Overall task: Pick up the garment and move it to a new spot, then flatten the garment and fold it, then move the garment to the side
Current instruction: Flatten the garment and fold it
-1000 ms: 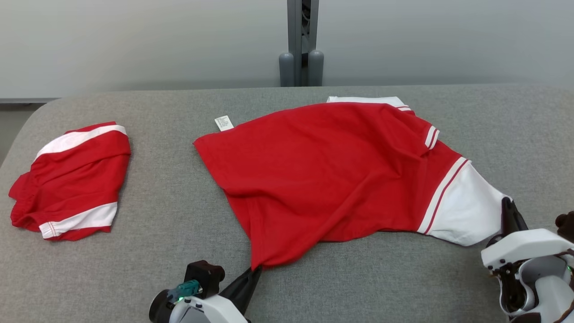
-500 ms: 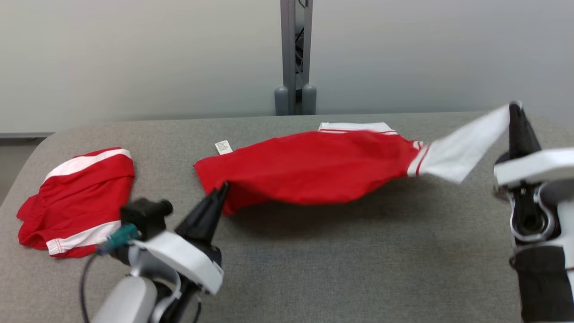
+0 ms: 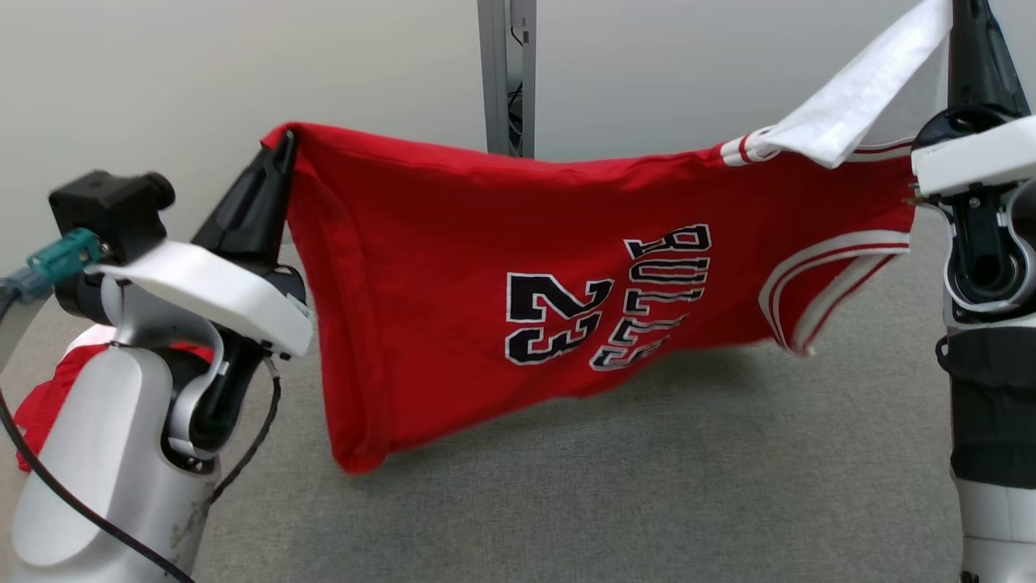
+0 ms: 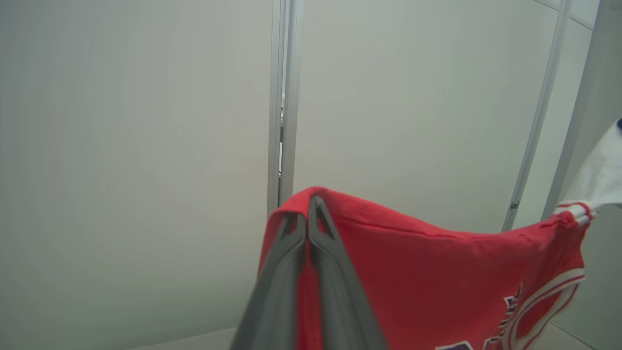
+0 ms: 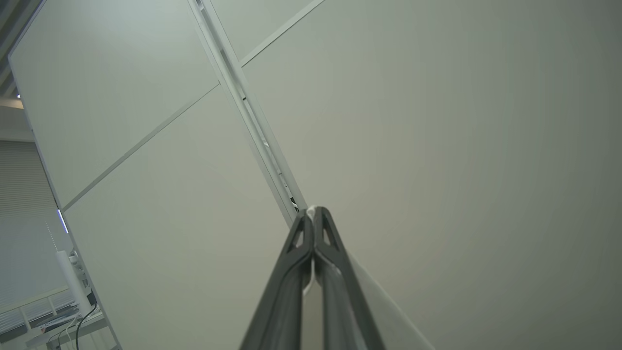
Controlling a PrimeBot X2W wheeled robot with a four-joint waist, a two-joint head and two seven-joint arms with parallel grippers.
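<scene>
The garment (image 3: 453, 267) is a red jersey with white trim and black "BULLS 23" lettering. It hangs stretched in the air above the grey table (image 3: 647, 486), sagging toward its lower left corner. My left gripper (image 3: 283, 146) is shut on its upper left red corner, and the left wrist view shows the same grip, with that gripper (image 4: 311, 201) closed over the red cloth (image 4: 437, 272). My right gripper (image 3: 967, 16) is raised at the top right, shut on the white sleeve (image 3: 858, 89). In the right wrist view that gripper (image 5: 313, 211) pinches a sliver of white cloth.
A second red and white garment (image 3: 40, 397) lies on the table at the far left, mostly behind my left arm. A grey post (image 3: 506, 73) stands against the pale wall behind the table.
Both grippers have risen, lifting the jersey from the table into the air, so its printed front now faces me. The head camera has tilted upward.
</scene>
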